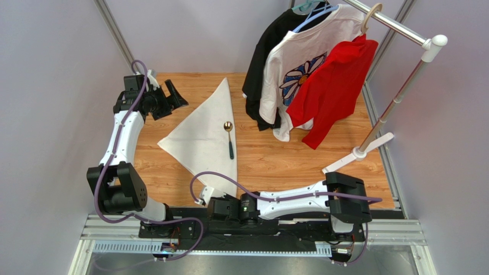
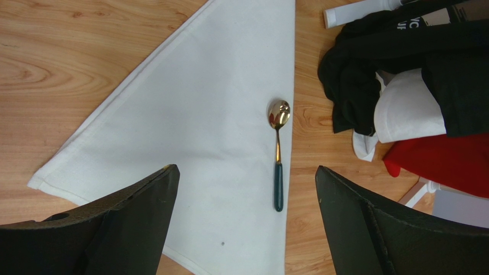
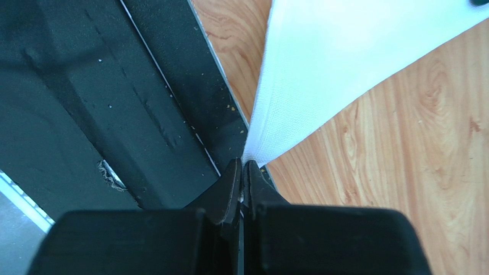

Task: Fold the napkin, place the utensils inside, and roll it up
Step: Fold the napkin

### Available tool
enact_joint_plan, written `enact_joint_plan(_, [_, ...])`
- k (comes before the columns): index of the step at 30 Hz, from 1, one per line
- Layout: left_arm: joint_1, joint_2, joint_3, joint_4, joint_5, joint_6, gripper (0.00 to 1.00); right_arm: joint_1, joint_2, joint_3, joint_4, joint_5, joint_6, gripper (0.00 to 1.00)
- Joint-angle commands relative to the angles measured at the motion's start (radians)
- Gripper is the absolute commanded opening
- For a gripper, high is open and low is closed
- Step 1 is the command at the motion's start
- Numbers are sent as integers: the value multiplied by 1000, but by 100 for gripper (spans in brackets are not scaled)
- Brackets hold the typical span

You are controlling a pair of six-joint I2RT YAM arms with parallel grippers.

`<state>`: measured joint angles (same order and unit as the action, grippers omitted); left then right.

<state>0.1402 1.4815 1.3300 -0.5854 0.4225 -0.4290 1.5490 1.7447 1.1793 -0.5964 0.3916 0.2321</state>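
Top view: napkin lay as a folded triangle, spoon on it beside its long straight edge. The left gripper hung off the napkin's far-left side and the right gripper sat at its near corner. Left wrist: fingers spread wide over the napkin, holding nothing. Right wrist: fingers pinched shut on the napkin's near corner tip; the cloth looked thin and limp, likely to sag and shed the slick spoon, so corners and hem seemed the best holds.
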Motion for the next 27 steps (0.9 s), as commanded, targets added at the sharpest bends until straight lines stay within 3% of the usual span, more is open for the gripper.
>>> enact_joint_plan(1, [9,-15,1,24,25,-11,98,-35,-51,65,-29,64,-71,0])
enact_joint_plan(16, [12,-40,-5,27,56,-24,98,-269,-1,141,81,122,-258,0])
enact_joint_plan(27, [18,-49,-3,33,85,-36,98,-452,202,402,115,72,-427,0])
